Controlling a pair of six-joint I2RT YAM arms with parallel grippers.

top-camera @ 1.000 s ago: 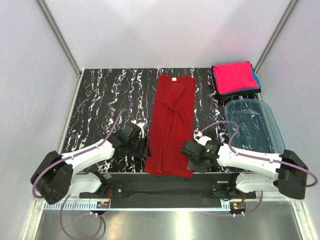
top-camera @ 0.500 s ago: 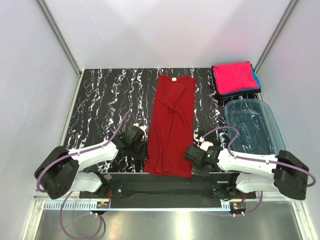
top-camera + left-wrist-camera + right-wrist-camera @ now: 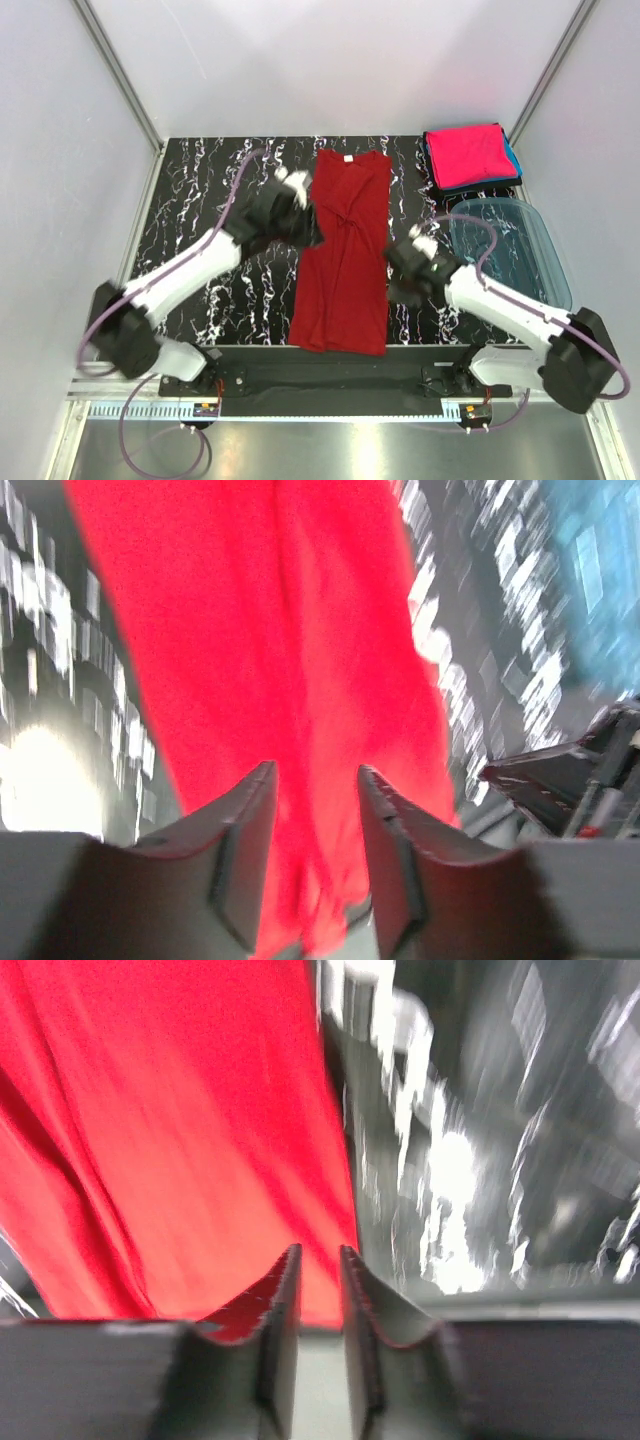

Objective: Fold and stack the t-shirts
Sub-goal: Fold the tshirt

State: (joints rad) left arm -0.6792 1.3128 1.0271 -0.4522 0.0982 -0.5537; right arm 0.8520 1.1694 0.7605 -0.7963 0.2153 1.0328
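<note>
On the black marbled table (image 3: 200, 210), the dark red cotton t-shirt (image 3: 342, 260) lay down the middle as a long strip, not yet folded short or stacked. A folded bright pink t-shirt (image 3: 468, 155) topped a teal-blue t-shirt (image 3: 512, 153) at the far right corner. The left gripper (image 3: 315, 780) and right gripper (image 3: 320, 1255) flanked the strip, fingers apart, empty.

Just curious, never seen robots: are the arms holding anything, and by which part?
Nothing, it seems: the left fingers and right fingers are parted and empty, at either side of the dark red t-shirt, which lies flat.
</note>
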